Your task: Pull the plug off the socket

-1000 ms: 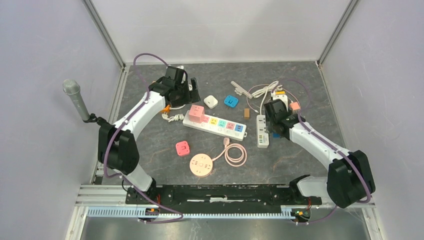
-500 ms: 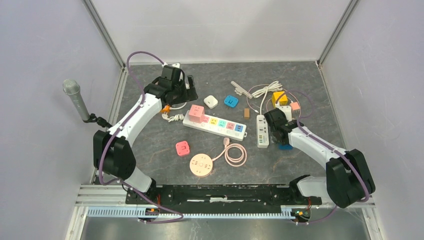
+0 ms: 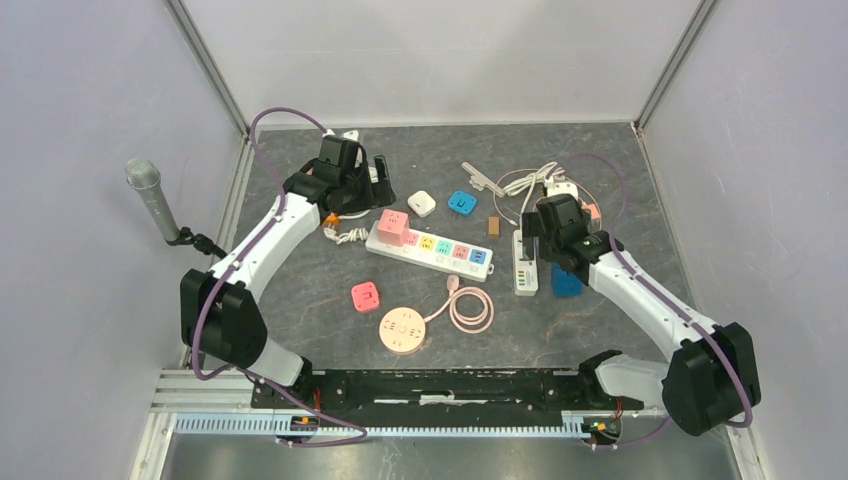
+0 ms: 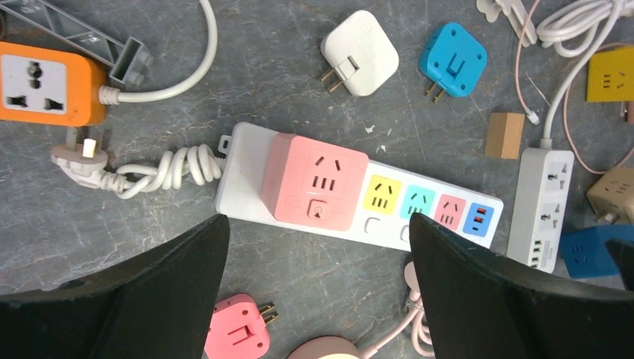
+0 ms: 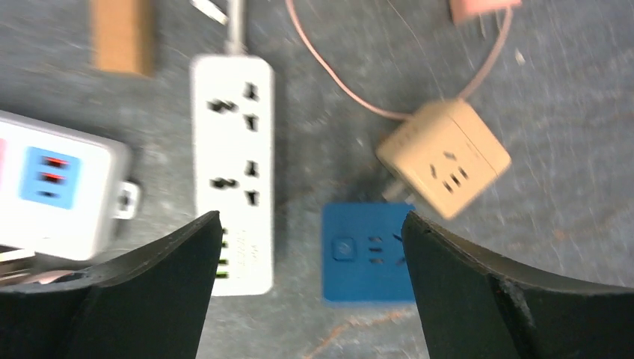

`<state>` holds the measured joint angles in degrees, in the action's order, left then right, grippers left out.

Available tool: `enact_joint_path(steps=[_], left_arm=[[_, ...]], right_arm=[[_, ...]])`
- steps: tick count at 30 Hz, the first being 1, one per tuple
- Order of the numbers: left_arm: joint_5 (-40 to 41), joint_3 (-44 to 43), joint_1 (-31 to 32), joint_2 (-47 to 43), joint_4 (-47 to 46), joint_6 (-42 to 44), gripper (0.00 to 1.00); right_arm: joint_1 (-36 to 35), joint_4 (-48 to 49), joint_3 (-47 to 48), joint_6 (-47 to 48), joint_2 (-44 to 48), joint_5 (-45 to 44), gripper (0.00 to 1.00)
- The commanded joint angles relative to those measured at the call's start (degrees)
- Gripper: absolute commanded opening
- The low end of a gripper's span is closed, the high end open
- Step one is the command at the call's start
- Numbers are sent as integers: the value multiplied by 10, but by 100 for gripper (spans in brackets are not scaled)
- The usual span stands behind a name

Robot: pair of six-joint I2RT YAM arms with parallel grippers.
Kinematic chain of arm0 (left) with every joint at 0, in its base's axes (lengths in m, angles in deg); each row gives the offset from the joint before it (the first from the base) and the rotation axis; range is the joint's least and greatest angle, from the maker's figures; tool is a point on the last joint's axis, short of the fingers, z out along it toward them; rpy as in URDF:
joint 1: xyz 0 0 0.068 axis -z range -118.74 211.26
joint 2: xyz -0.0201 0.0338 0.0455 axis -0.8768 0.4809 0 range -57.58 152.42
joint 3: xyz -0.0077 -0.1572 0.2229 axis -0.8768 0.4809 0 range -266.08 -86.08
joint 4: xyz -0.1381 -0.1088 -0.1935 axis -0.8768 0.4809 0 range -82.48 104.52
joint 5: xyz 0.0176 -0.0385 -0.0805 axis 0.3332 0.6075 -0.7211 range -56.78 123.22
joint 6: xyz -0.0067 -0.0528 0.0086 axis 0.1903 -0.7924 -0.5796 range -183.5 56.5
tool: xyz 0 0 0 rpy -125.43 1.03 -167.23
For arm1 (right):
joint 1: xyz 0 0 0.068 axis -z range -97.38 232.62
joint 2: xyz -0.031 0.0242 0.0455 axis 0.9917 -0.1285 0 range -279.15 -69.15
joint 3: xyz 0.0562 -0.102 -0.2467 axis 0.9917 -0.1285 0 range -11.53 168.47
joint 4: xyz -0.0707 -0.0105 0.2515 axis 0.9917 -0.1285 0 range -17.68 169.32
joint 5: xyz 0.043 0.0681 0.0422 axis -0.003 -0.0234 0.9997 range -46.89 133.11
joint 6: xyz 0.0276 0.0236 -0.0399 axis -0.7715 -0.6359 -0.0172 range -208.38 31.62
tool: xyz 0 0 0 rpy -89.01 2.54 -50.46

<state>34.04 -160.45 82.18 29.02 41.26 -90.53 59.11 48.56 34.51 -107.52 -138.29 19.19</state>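
Note:
A pink cube plug (image 4: 318,179) sits plugged into the left end of a white power strip (image 4: 419,209) with coloured sockets; both also show in the top view, the plug (image 3: 393,226) and the strip (image 3: 445,252). My left gripper (image 4: 318,218) is open wide and empty. It hangs above the pink plug, one finger on each side in the wrist view, and shows in the top view (image 3: 380,182) behind the strip. My right gripper (image 5: 310,217) is open and empty above a blue cube (image 5: 366,250) and a small white strip (image 5: 232,179).
An orange socket (image 4: 45,82), a white adapter (image 4: 359,52), a blue adapter (image 4: 452,60), a wooden block (image 4: 505,134), a flat pink adapter (image 4: 235,329) and a round pink socket (image 3: 402,329) lie around the strip. A beige cube (image 5: 445,157) and cables lie at the right. A microphone (image 3: 150,195) stands at the left.
My right gripper has opened wider and still hangs over the blue cube. My left arm has shifted slightly left.

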Motion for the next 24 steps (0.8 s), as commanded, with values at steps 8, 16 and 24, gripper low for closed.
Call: enact_joint_path(steps=[8, 16, 24], left_arm=[[-89, 11, -2, 15, -15, 43, 96], [-67, 7, 15, 70, -14, 73, 94], [-11, -16, 50, 126, 3, 123, 87]], right_arm=[[-4, 258, 12, 45, -11, 330, 88], [-47, 312, 55, 27, -139, 399, 80], [-106, 172, 164, 75, -260, 270, 80]])
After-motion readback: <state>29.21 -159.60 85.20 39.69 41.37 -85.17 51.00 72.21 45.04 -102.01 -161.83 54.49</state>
